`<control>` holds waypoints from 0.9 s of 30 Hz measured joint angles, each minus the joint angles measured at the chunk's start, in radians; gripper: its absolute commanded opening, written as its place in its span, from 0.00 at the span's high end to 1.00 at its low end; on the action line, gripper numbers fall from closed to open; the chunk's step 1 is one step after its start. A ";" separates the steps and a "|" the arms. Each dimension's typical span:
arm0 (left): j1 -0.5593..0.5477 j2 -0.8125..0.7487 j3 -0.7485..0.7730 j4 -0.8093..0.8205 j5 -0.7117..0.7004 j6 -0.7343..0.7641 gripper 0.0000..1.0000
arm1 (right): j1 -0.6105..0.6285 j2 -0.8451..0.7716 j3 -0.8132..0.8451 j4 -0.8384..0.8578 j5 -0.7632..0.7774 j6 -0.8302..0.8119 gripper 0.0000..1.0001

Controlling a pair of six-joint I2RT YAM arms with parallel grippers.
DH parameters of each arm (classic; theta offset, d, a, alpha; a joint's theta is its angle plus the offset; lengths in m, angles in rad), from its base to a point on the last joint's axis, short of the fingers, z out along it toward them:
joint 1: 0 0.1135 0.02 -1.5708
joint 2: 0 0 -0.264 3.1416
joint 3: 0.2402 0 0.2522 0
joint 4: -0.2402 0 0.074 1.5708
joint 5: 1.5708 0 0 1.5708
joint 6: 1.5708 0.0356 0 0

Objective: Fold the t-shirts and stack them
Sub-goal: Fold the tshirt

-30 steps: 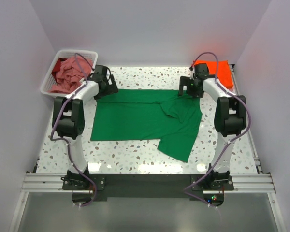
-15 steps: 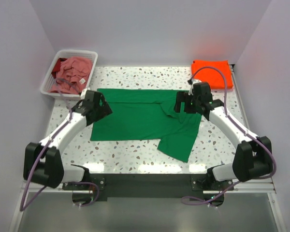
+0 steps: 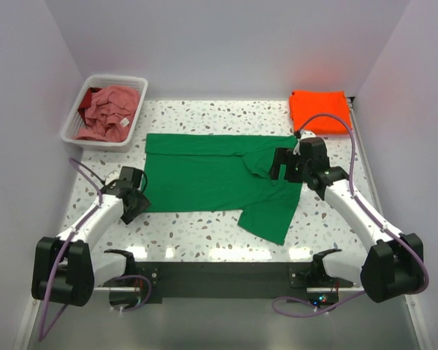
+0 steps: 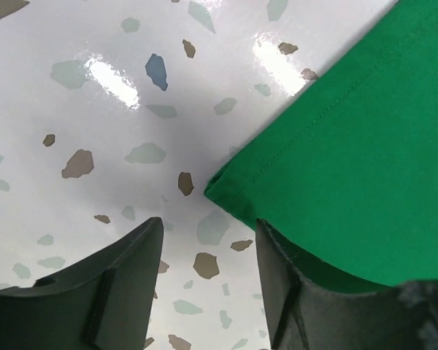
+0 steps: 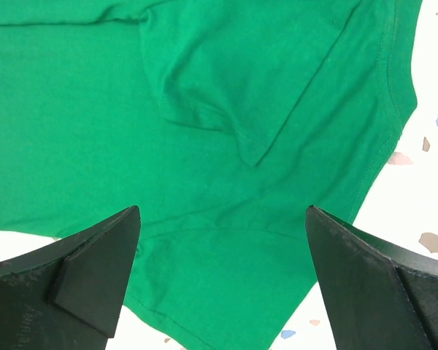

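Green shirt (image 3: 204, 175) spread flat on the desk (image 3: 204, 227), likely laid out for folding. Left tool (image 4: 208, 233) astride its near-left hem corner, jaws parted and nothing pinched, apparently lined up to grab that corner. Right tool (image 5: 223, 219) above its right side by a rumpled sleeve, jaws wide and empty. Beyond its far-right corner, orange shirt (image 3: 320, 109) folded, seemingly the stack's base. Beyond its far-left corner, basket (image 3: 71, 125) holding the crumpled pink shirt (image 3: 108, 113), not yet folded.

White speckled bench (image 3: 204, 233): green t-shirt (image 3: 204, 175) lies spread flat at centre, its right part rumpled and folded over. Folded orange t-shirt (image 3: 320, 109) at the far right corner. White basket (image 3: 95, 143) at the far left corner.
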 measured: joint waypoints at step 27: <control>0.010 0.146 0.037 0.078 -0.014 -0.013 0.66 | 0.000 -0.041 -0.047 -0.029 0.003 -0.005 0.02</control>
